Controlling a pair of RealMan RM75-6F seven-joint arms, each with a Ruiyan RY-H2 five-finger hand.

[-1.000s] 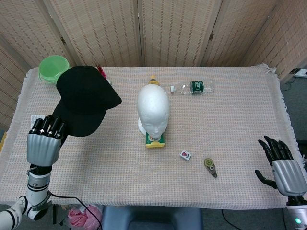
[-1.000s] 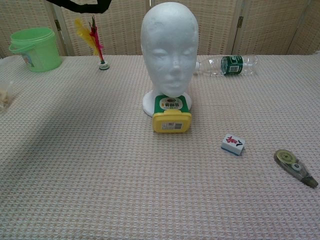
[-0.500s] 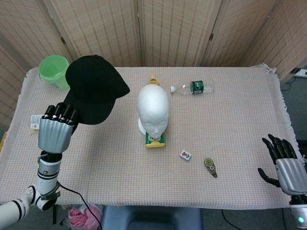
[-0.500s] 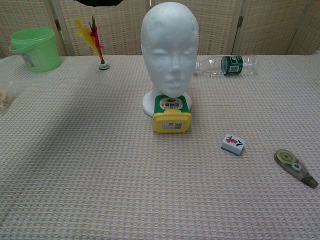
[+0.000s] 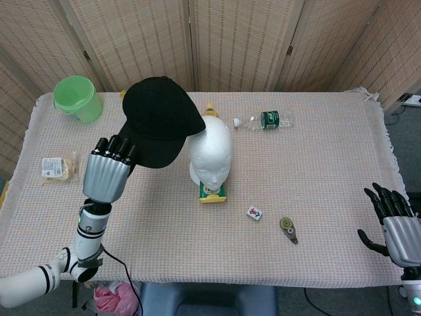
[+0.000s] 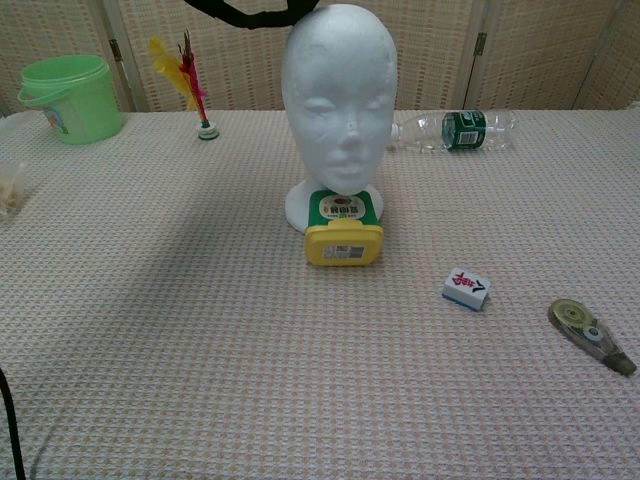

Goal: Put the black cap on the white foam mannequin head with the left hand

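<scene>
My left hand (image 5: pixel 109 170) holds the black cap (image 5: pixel 161 120) by its brim, raised above the table. The cap hangs just left of the white foam mannequin head (image 5: pixel 210 152), its right edge overlapping the head's top left in the head view. In the chest view only the cap's lower edge (image 6: pixel 250 12) shows at the top of the frame, beside the mannequin head (image 6: pixel 339 95). The head stands upright mid-table, facing me. My right hand (image 5: pixel 395 222) hovers above the table's right edge, fingers spread and holding nothing.
A yellow-and-green box (image 6: pixel 343 229) lies against the head's base. A green bucket (image 5: pixel 78 98) and a feather shuttlecock (image 6: pixel 190 85) stand far left, a water bottle (image 5: pixel 263 120) behind the head. A small tile (image 5: pixel 254 212), a tape dispenser (image 5: pixel 288 228) and a snack packet (image 5: pixel 55 167) lie around.
My left hand has carried the cap rightward, from the table's left side to the mannequin head's top left. The right hand has barely moved.
</scene>
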